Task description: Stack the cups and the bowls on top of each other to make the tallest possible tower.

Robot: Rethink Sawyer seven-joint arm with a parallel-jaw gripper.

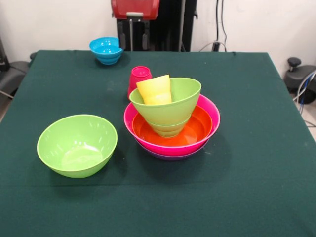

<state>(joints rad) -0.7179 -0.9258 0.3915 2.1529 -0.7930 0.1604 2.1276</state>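
Observation:
The tower stands mid-table: a purple bowl (168,157) shows as a sliver at the bottom. In it sits a hot pink bowl (211,112), then an orange bowl (198,129). A tilted lime green bowl (168,130) sits in the orange one. A yellow cup (155,89) leans inside the top bowl. A red cup (139,78) stands on the table just behind the tower. A large lime green bowl (77,144) sits alone at front left. A sky blue bowl (106,50) sits at the far edge. The gripper (134,34) hangs drawn back above the far edge, away from all of them. The orange cup is out of view.
The dark green tablecloth (256,187) covers the whole table. The robot's black pedestal (168,24) stands behind the far edge. Cables and black equipment (301,79) lie off the right side, and a dark object (10,74) sits off the left side.

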